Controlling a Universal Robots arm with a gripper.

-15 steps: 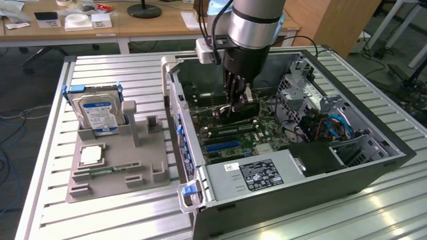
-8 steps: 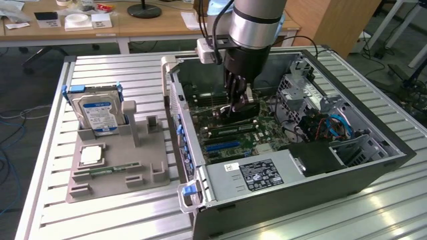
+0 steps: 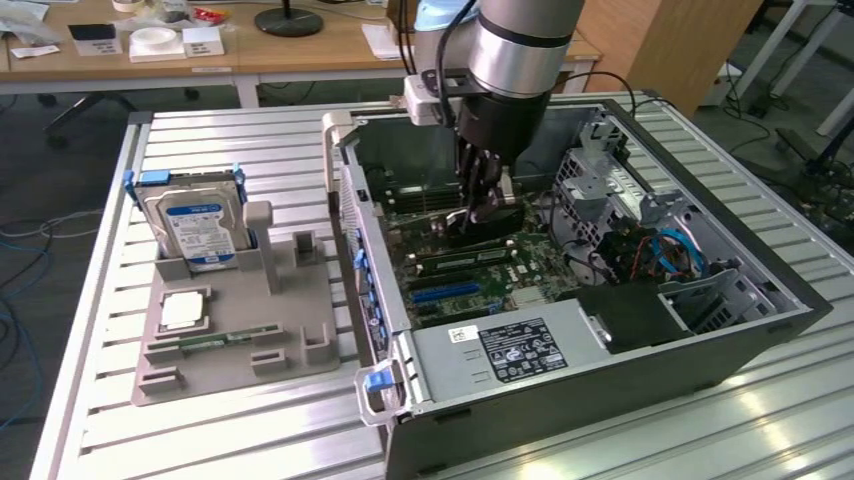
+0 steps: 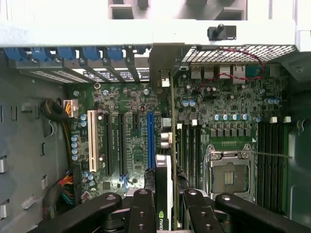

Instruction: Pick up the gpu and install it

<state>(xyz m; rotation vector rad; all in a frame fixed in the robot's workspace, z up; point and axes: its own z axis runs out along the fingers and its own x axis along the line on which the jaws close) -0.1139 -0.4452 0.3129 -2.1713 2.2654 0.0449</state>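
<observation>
Arm [image 3: 523, 50]: reaching steeply down into open computer case [image 3: 747, 335]
Gripper [image 4: 164, 206]: fingers [image 4: 142, 213] pinching gpu [image 4: 164, 182], card held on edge
Case: motherboard [image 4: 131, 131] inside, gpu beside its blue slot [image 4: 150, 141]

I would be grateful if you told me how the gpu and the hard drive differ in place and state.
The gpu hangs in the gripper over the motherboard inside the case; the hard drive stands in the grey holder outside it. The gpu is gripped; the hard drive is untouched. The gpu looks dark, the hard drive silver with a blue-white label. Both stand on edge.
</observation>
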